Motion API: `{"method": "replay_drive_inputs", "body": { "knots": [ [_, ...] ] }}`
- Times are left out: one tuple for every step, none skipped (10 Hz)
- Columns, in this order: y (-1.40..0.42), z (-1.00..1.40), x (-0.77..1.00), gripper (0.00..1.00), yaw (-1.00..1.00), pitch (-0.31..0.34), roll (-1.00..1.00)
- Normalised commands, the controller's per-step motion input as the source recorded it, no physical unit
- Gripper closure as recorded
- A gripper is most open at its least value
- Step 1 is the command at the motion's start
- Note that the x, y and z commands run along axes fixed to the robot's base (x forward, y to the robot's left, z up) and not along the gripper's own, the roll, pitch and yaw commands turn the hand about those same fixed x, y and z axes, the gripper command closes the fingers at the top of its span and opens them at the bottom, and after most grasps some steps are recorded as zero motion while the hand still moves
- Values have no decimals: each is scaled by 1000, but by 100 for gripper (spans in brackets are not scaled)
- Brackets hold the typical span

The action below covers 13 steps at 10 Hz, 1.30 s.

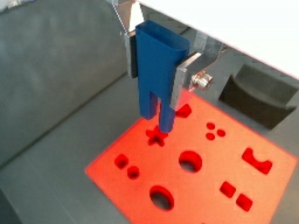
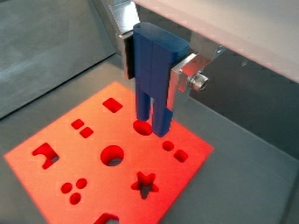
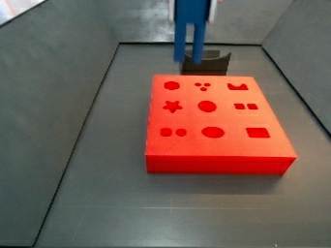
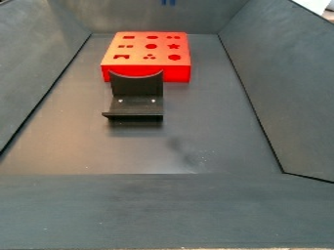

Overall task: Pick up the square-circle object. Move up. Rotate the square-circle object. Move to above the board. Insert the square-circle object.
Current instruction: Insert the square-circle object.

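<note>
My gripper (image 1: 156,74) is shut on the square-circle object (image 1: 155,83), a blue peg that hangs upright with two prongs pointing down. Both wrist views show the silver fingers (image 2: 184,77) clamping its narrow edges. The board (image 1: 216,206), a red-orange block with star, circle and square holes, lies below it. In a side view the square-circle object (image 3: 192,34) hangs clear above the far edge of the board (image 3: 214,155), and only the lowest part of the gripper (image 3: 195,5) shows at the frame's upper edge. The board (image 4: 146,68) also shows far off.
The dark fixture (image 3: 207,64) stands just behind the board, and shows as well in a wrist view (image 1: 260,92). In a side view the fixture (image 4: 133,103) sits in front of the board. Sloped grey walls (image 3: 77,116) enclose the floor.
</note>
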Motion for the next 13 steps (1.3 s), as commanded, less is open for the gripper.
{"method": "replay_drive_inputs", "body": {
  "knots": [
    [-129,-846,151,100,114,-156,104],
    [-189,-809,109,100,66,-117,194],
    [-260,-774,37,100,80,-123,226],
    [-300,-771,0,100,129,-129,231],
    [-337,-663,-89,100,271,-129,299],
    [-326,-551,-129,100,343,-93,370],
    [-263,-434,-83,100,320,-49,343],
    [-174,-337,-46,100,257,-11,209],
    [-80,-234,-20,100,14,-3,44],
    [-29,-174,-57,100,0,0,0],
    [-43,-111,-80,100,0,0,0],
    [-54,-40,-117,100,0,0,0],
    [-49,-60,-200,100,0,0,-17]
  ]
}}
